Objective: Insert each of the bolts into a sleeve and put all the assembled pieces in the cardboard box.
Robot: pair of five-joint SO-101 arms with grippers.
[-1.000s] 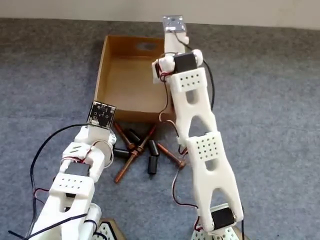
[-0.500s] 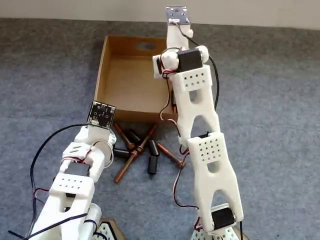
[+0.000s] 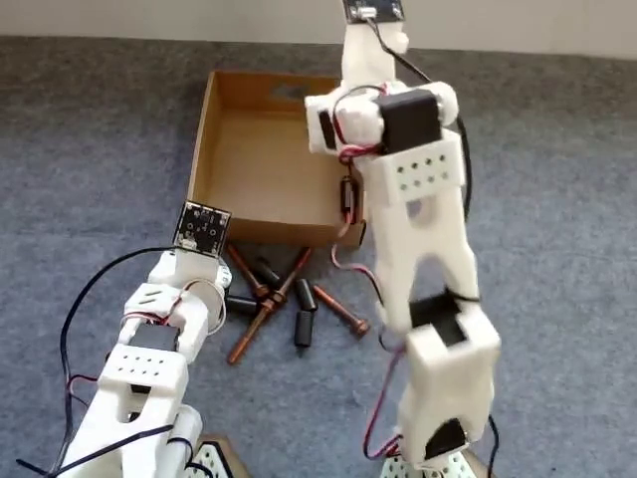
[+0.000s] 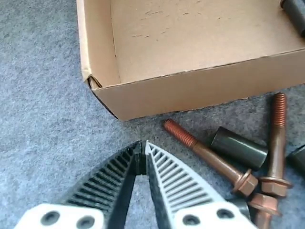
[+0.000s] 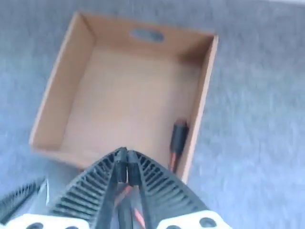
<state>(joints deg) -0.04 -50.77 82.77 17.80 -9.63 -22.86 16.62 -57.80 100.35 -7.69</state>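
Bolts [image 4: 205, 155] lie untouched; left claw [image 4: 143, 145] and right claw [image 5: 123, 152] pinched together, empty.

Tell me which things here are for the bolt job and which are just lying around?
For the job:
- copper bolts, loose on the floor
- dark sleeves, loose beside them
- cardboard box
- assembled piece, lying inside the box by its wall

Just there:
- grey carpet under everything
- black cable on the left arm
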